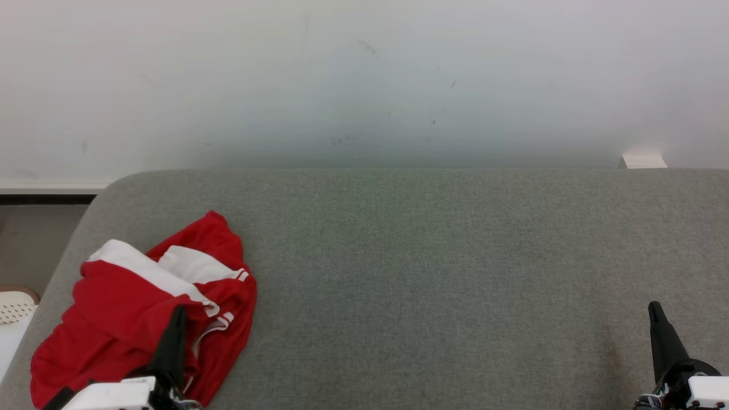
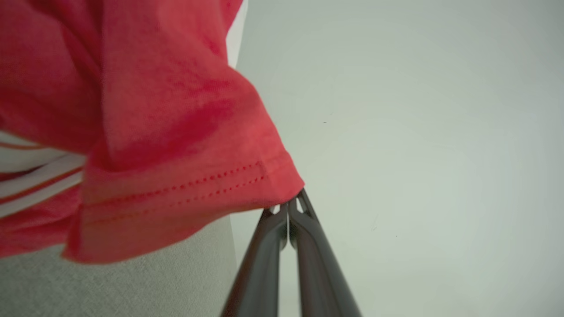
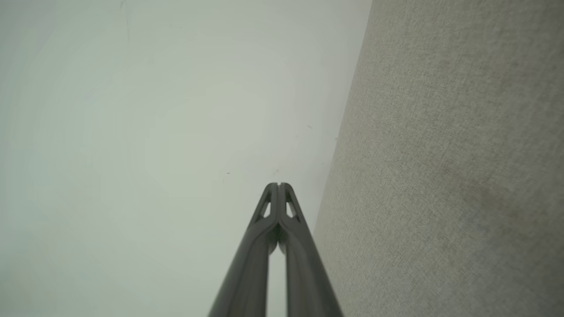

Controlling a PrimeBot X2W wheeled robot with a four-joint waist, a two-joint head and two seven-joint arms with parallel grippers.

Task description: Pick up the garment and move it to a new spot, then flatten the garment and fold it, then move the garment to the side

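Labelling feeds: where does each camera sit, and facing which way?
Head view: on the head, facing down at grey fabric surface and crumpled red-and-white garment; left end effector, right end effector below.
Left wrist view: wrist-mounted, along its shut end effector, tips at the garment's hem.
Right wrist view: wrist-mounted, along its shut end effector, toward white wall.
Shared: head and left wrist show the garment.

We're seeing garment [image 1: 114, 307] cut off at head view's btm edge, w/ left gripper [image 1: 180, 312] covering part of it. We're not making out the white holed thing [image 1: 14, 307] at left edge.
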